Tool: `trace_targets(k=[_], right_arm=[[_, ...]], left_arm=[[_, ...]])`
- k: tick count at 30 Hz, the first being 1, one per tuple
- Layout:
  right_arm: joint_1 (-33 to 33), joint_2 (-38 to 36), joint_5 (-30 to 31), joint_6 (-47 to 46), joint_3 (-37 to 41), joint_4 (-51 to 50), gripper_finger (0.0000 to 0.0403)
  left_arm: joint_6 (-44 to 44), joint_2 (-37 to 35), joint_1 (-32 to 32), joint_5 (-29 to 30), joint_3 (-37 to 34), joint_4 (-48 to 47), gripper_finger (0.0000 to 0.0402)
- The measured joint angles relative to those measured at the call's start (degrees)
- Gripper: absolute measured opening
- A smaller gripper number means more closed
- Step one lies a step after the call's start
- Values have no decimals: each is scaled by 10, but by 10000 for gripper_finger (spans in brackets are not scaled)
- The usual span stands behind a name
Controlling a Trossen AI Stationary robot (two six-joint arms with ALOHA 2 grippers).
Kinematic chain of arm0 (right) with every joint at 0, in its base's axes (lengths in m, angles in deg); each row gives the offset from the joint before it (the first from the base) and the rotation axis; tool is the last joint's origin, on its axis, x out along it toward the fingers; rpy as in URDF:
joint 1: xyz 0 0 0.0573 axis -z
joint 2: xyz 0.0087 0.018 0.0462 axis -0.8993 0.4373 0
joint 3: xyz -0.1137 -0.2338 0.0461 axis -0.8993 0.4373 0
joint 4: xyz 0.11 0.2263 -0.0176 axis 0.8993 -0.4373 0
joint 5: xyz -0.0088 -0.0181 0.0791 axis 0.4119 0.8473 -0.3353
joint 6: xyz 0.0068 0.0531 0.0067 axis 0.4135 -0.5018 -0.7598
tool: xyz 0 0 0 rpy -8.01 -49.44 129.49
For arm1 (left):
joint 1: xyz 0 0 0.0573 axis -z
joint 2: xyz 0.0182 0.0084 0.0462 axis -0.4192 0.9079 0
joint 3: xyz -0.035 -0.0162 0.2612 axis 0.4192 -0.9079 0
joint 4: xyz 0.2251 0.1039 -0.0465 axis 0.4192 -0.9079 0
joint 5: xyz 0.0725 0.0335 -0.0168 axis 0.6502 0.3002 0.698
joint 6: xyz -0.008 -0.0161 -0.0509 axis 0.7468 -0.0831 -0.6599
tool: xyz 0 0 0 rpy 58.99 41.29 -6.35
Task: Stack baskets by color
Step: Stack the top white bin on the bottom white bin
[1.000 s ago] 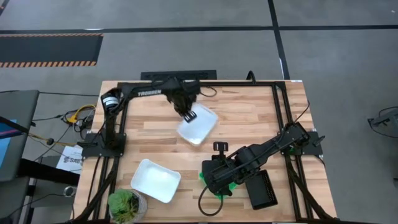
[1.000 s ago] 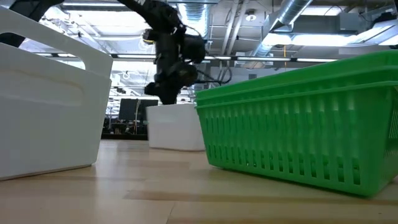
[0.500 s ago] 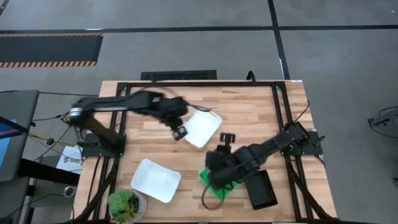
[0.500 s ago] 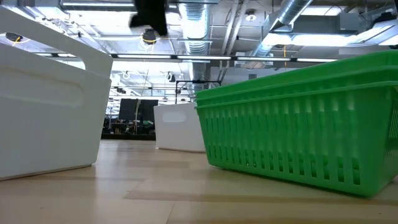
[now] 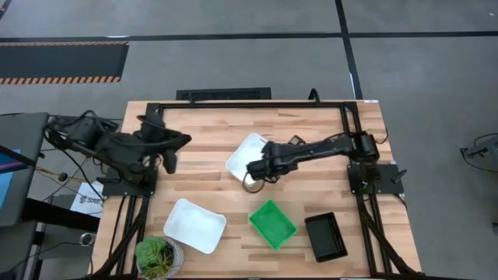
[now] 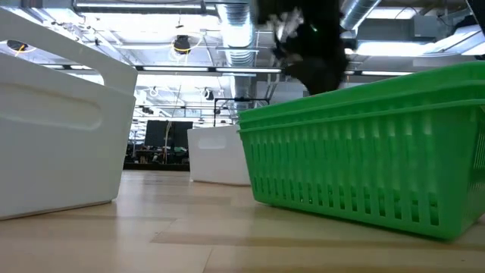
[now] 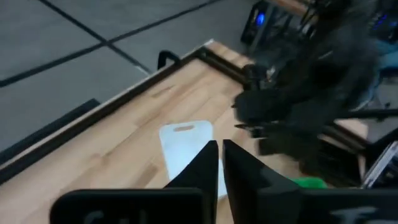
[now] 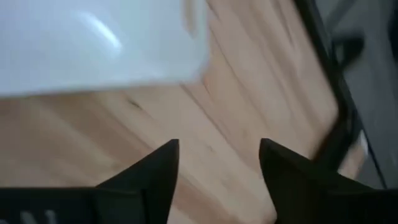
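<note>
White basket lies just beside the open right hand.

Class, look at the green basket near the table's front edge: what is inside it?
Seen from above, the green basket shows only its own green floor; whether another green basket is nested inside cannot be told.

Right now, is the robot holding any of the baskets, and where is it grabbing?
No, nothing is held. The left gripper is shut on nothing, off at the table's left side. The right gripper is open, empty, beside the white basket.
</note>
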Motion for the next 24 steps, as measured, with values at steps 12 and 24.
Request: trace_targets(k=[12, 24], right_arm=[[30, -167, -54, -334, 399, 432, 262], [72, -117, -80, -340, 450, 678, 260]], left_arm=[[8, -28, 73, 8, 0, 0, 91], [-2, -26, 80, 10, -1, 6, 122]])
